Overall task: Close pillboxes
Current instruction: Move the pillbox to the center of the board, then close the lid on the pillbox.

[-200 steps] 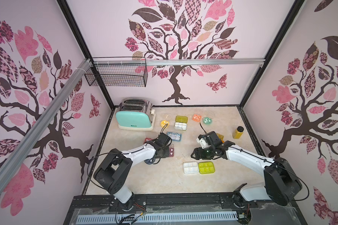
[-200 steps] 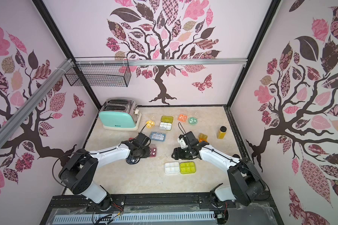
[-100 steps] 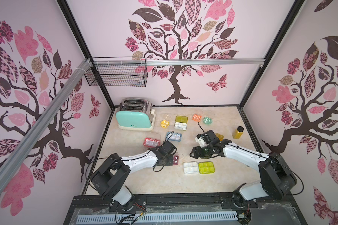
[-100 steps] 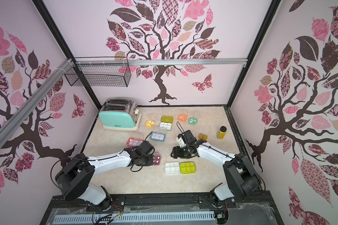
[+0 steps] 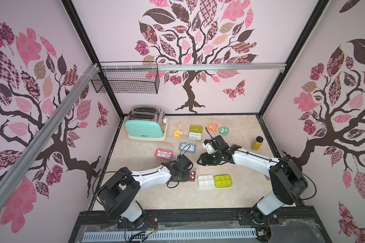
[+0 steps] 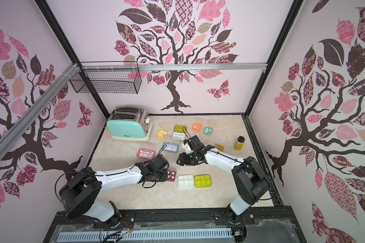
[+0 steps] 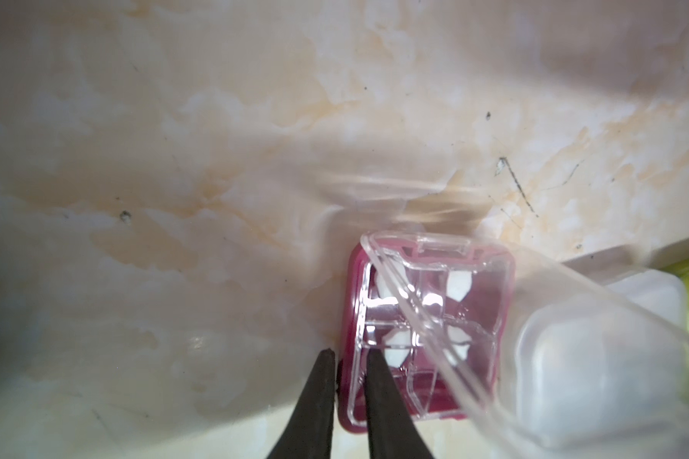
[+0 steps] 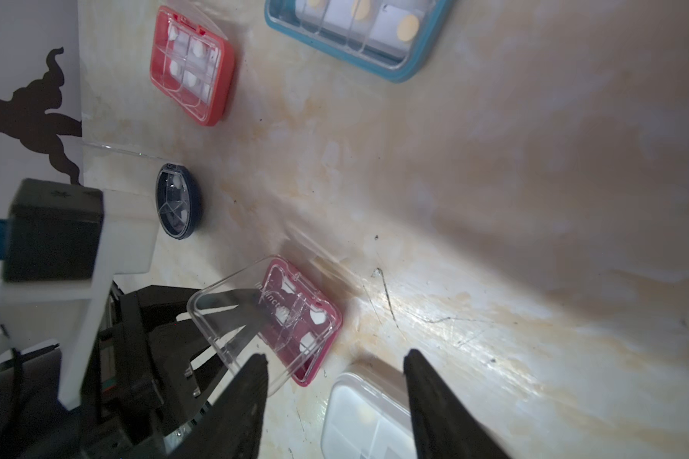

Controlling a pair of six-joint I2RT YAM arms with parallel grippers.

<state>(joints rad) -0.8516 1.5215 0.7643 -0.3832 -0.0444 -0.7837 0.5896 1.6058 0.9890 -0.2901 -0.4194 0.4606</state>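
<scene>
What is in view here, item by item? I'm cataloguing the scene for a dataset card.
toaster: 1, mint, table's back left
wire basket: 1, black, back wall
bottle: 1, amber with black cap, right side
pillbox: 1, orange, beside right arm
back pillboxes: 4, yellow, white with olive lid, orange, mint, near back wall
middle pillboxes: 3, blue, pink, navy, left of centre
front pillboxes: 3, maroon, white, lime, one row
table: 1, beige marble, underneath everything
left gripper: 1, black, at maroon box's edge
right gripper: 1, black, open, mid-table
</scene>
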